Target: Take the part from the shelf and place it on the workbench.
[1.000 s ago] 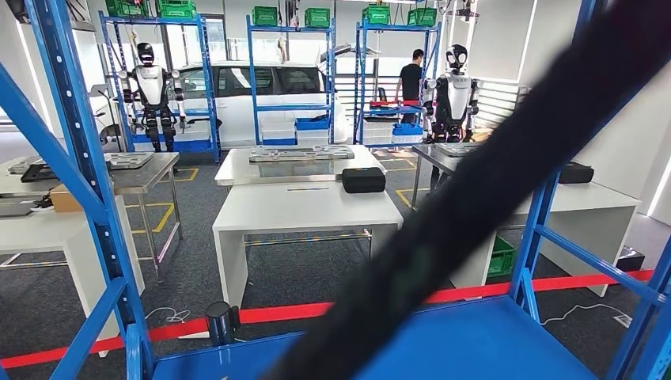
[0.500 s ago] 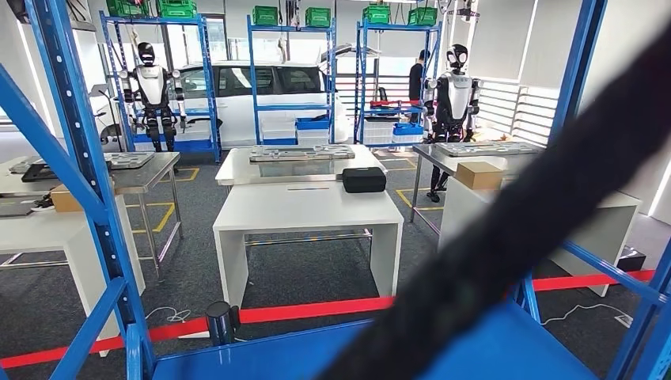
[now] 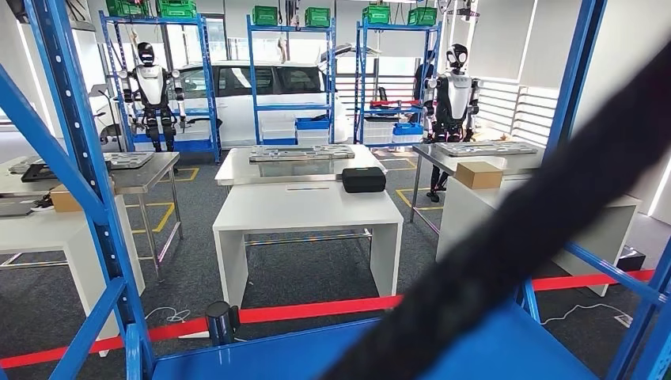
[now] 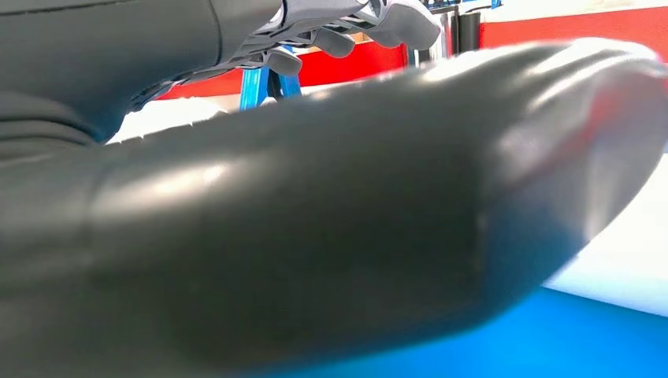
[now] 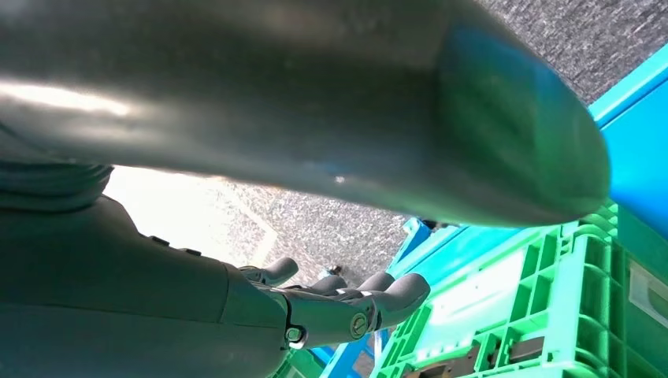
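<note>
I stand inside a blue shelf frame, and its blue board [image 3: 490, 348] lies bare below me. A blurred black band [image 3: 538, 229] slants across the head view close to the lens; I cannot tell what it is. My left hand [image 4: 315, 197] hovers above the blue board, its thick thumb apart from the fingers [image 4: 346, 35], nothing between them. My right hand [image 5: 315, 118] hangs over a green crate [image 5: 551, 315], fingers [image 5: 354, 307] loosely bent and apart from the thumb, holding nothing. A white workbench [image 3: 305, 207] stands ahead beyond a red barrier belt.
A black case [image 3: 363, 180] sits at the workbench's far right corner. Blue shelf posts [image 3: 79, 182] rise on both sides. More tables flank the workbench, one with a cardboard box [image 3: 479, 174]. Two robots and a white car stand at the back.
The black band has slid to the right and lower in the head view, uncovering the right-hand table and its cardboard box. The scene behind it has stayed still, except for a man at the back who has moved.
</note>
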`<state>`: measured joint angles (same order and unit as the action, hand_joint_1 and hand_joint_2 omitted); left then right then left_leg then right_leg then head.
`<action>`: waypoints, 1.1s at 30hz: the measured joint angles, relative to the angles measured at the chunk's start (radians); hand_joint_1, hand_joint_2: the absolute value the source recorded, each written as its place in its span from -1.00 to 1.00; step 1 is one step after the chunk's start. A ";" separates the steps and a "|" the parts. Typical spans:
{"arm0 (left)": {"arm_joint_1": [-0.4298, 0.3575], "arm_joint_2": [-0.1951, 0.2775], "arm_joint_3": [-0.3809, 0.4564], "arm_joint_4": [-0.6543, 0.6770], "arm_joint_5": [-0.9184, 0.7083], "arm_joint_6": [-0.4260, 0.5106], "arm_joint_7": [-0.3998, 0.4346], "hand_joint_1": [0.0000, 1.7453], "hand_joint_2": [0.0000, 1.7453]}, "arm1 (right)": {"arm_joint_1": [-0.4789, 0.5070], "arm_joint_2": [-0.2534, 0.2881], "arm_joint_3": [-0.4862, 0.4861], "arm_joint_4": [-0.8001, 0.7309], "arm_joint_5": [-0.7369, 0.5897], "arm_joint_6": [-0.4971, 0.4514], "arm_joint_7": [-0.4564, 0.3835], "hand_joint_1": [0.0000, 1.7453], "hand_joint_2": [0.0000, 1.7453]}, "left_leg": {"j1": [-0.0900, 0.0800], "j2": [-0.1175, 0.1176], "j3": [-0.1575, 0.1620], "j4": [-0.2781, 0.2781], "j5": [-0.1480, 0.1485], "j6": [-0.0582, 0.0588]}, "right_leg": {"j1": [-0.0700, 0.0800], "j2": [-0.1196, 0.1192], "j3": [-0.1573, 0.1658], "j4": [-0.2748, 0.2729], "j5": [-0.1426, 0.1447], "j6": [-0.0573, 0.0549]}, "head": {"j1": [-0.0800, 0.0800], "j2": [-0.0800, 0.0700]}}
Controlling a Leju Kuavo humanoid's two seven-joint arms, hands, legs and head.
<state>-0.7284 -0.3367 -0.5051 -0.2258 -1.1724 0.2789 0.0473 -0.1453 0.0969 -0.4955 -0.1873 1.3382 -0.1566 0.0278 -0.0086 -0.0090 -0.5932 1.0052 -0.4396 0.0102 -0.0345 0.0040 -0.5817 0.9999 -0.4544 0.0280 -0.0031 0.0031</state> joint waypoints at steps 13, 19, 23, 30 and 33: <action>0.019 -0.002 0.000 0.000 0.001 0.000 -0.025 -1.00 1.00 | 0.008 0.000 -0.015 0.000 -0.007 -0.008 -0.003 -1.00 -1.00 | 0.000 0.000 0.000 0.000 0.000 0.000 | 0.000 0.000 0.000 0.000 0.000 0.000 | 0.000 0.000; 0.023 -0.006 0.000 -0.001 0.000 0.000 -0.036 -1.00 1.00 | 0.012 0.000 -0.019 0.000 -0.013 -0.016 -0.006 -1.00 -1.00 | 0.000 0.000 0.000 0.000 0.000 0.000 | 0.000 0.000 0.000 0.000 0.000 0.000 | 0.000 0.000; 0.024 -0.009 0.000 -0.001 -0.001 0.000 -0.038 -1.00 1.00 | 0.017 0.000 -0.021 0.000 -0.019 -0.021 -0.007 -1.00 -1.00 | 0.000 0.000 0.000 0.000 0.000 0.000 | 0.000 0.000 0.000 0.000 0.000 0.000 | 0.000 0.000; 0.024 -0.013 0.000 -0.001 -0.003 -0.003 -0.037 -1.00 1.00 | 0.023 0.000 -0.028 0.000 -0.021 -0.023 -0.013 -1.00 -1.00 | 0.000 0.000 0.000 0.000 0.000 0.000 | 0.000 0.000 0.000 0.000 0.000 0.000 | 0.000 0.000; 0.025 -0.014 0.000 -0.001 -0.003 -0.004 -0.035 -1.00 1.00 | 0.024 0.000 -0.029 0.000 -0.021 -0.023 -0.014 -1.00 -1.00 | 0.000 0.000 0.000 0.000 0.000 0.000 | 0.000 0.000 0.000 0.000 0.000 0.000 | 0.000 0.000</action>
<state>-0.7039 -0.3502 -0.5051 -0.2269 -1.1757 0.2747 0.0121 -0.1215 0.0973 -0.5243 -0.1873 1.3176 -0.1801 0.0141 -0.0086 -0.0090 -0.5932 1.0052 -0.4396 0.0102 -0.0345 0.0040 -0.5819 0.9999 -0.4546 0.0281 -0.0031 0.0031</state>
